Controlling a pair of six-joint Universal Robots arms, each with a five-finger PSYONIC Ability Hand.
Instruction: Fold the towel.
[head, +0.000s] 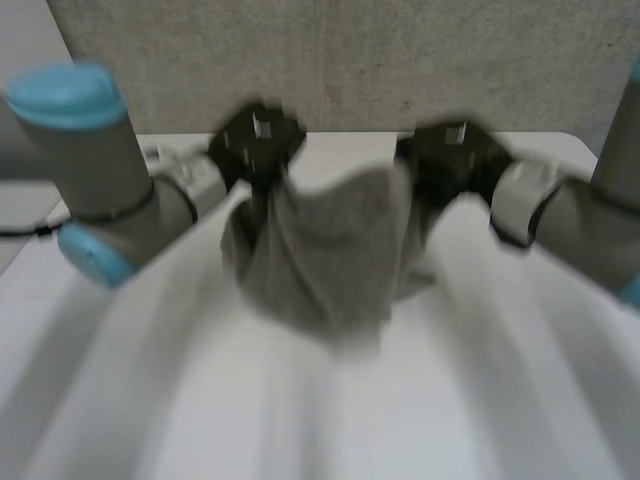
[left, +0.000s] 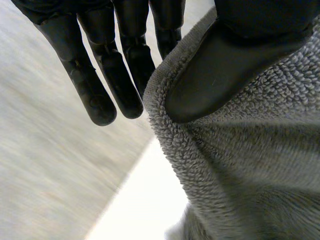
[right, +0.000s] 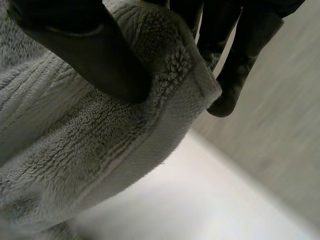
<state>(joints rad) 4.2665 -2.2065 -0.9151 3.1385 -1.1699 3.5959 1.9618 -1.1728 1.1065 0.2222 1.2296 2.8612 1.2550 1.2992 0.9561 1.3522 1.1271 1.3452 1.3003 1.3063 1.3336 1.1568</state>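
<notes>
Above the white table (head: 190, 400) the grey towel (head: 330, 255) hangs bunched between my two hands. My left hand (head: 258, 148) pinches its upper part beside one side edge, thumb (left: 225, 65) pressing the pile against my fingers. My right hand (head: 452, 158) clamps the opposite upper corner between thumb (right: 90, 55) and fingers.

The towel (head: 328, 255) is grey, thick looped terry with a flat woven band along its hem; it hangs lifted, its top edge strung between my left hand (head: 258, 145) and my right hand (head: 455, 155), each pinching an upper corner under the thumb; the middle sags in soft folds; the lower end droops bunched towards the white table (head: 320, 420); whether it touches, I cannot tell.
</notes>
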